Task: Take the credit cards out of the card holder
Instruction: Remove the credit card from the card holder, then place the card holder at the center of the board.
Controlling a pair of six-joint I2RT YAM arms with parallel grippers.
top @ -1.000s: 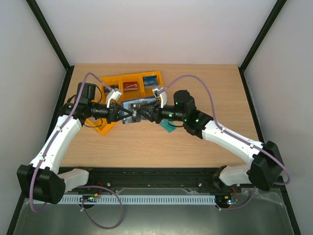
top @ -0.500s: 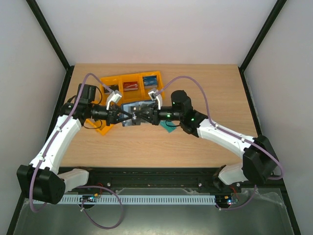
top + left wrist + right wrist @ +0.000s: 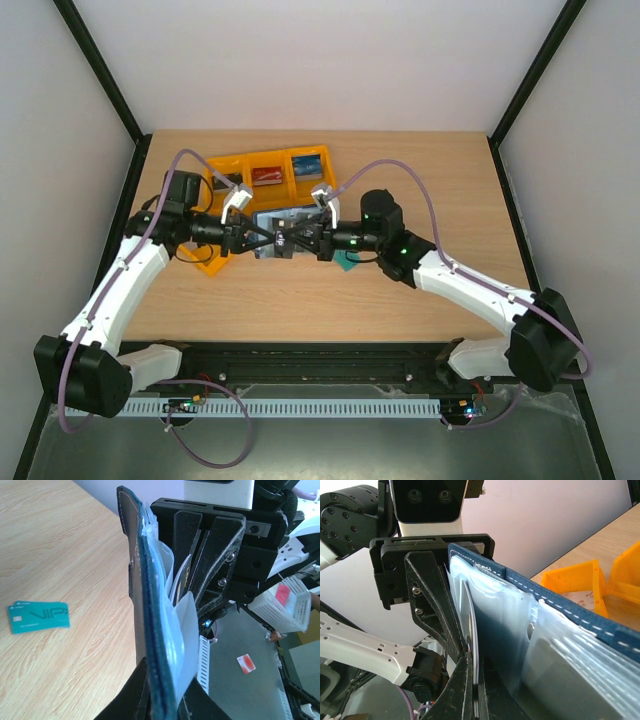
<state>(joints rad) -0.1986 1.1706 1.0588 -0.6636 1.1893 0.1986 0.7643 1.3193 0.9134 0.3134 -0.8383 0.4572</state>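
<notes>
Card holder (image 3: 280,222) is held up on edge over the table (image 3: 420,190), just toward 9 o'clock of the table's middle, and it is pinned from both sides! The left gripper (image 3: 258,238) is brought in from 9 o'clock. Its jaws are nearly closed and clamped on the holder's navy cover, as is seen at the bottom of the left wrist view. From 3 o'clock the right gripper (image 3: 300,240) is set against it, almost tip to tip, with its jaws pressed fully together.

In the right wrist view a thin dark leaf with a pale edge is pinched between those fingers (image 3: 452,695). It is taken for a credit card (image 3: 471,625) seen edge-on, though a sleeve edge cannot be ruled out. The holder is turned open toward the right arm, its pale blue-grey inside is shown, and its clear sleeves (image 3: 555,667) are fanned out and bulging.

Down on the table, a teal card (image 3: 346,262) is seen lying flat at 4 o'clock of the holder, tucked just beside the right arm. At 11 to 12 o'clock of the holder, orange bins (image 3: 240,165) are spread out. A red card (image 3: 265,176) and a blue card (image 3: 307,163) are seen in two neighbouring compartments. One bin at 9 o'clock is partly hidden under the left arm.
</notes>
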